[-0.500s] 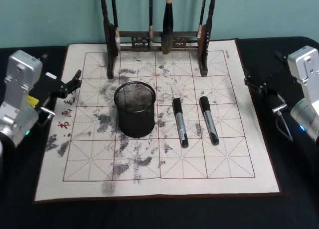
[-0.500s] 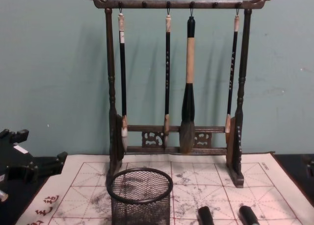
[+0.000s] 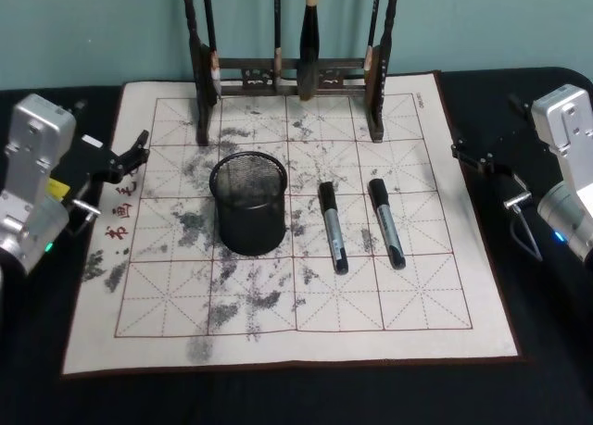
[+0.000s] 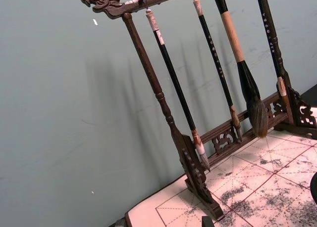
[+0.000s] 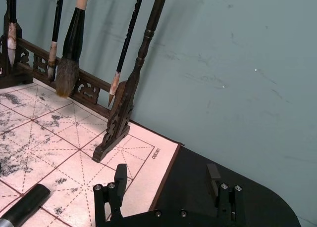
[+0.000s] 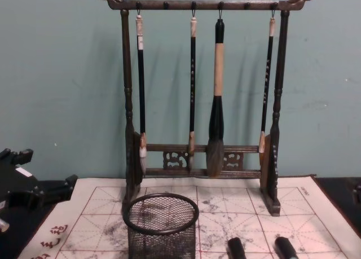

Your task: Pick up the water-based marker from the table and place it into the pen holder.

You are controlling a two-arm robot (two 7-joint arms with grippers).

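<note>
Two black-and-grey water-based markers [image 3: 333, 227] [image 3: 386, 222] lie side by side on the ink-stained mat [image 3: 389, 323], right of its middle. The black mesh pen holder [image 3: 247, 203] stands upright just left of them. From the chest its rim [image 6: 161, 214] shows, with both marker caps [image 6: 236, 247] [image 6: 286, 247] to its right. My left gripper [image 3: 113, 124] hovers open at the mat's left edge and holds nothing. My right gripper [image 3: 484, 124] is open and empty at the mat's right edge; its wrist view shows the fingers [image 5: 119, 175] wide apart and one marker's end [image 5: 22, 204].
A tall dark wooden rack [image 3: 287, 73] hung with several calligraphy brushes stands along the mat's far edge, behind the pen holder. The black table [image 3: 278, 397] surrounds the mat. Red characters [image 3: 120, 212] sit near the mat's left border. A teal wall is behind.
The head view has shifted a little, so everything sits slightly further left in it. The markers, the pen holder and both grippers keep their places.
</note>
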